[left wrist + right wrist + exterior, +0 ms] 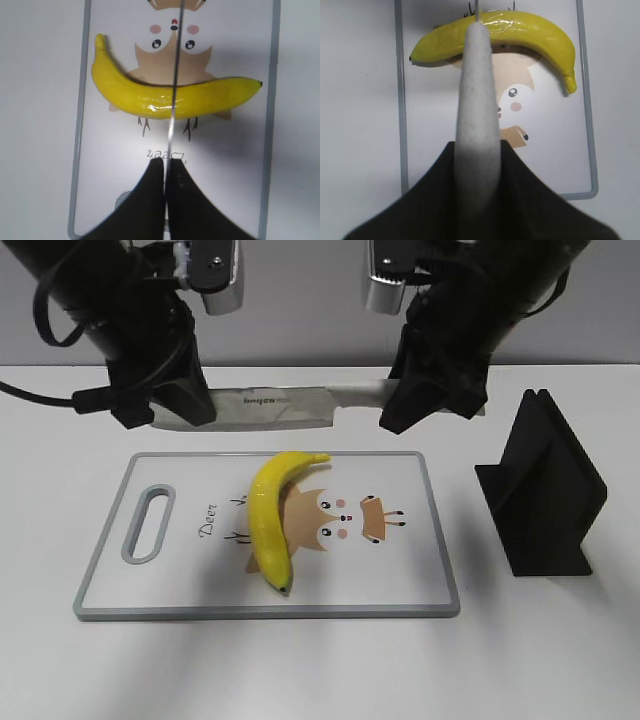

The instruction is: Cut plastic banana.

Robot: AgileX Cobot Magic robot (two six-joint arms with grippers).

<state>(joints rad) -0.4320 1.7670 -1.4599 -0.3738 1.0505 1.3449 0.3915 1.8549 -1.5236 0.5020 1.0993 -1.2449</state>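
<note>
At the upper left of the exterior view, the left gripper (178, 400) is clenched on the tip end of one knife (275, 407), whose blade runs level across the upper middle of the frame, raised above the far edge of the board. Below it, one cutting board (420, 580) with a grey rim and a handle slot at its left end lies flat on the white table (60, 660). One plastic banana (270, 517) rests on the board, left of centre, over a printed cartoon deer, stem toward the far edge and dark tip toward the near edge. At upper right, the right gripper (425, 400) grasps the knife's pale handle. At the far right one black knife stand (540, 490) sits on the table, apart from the board, holding nothing.
</note>
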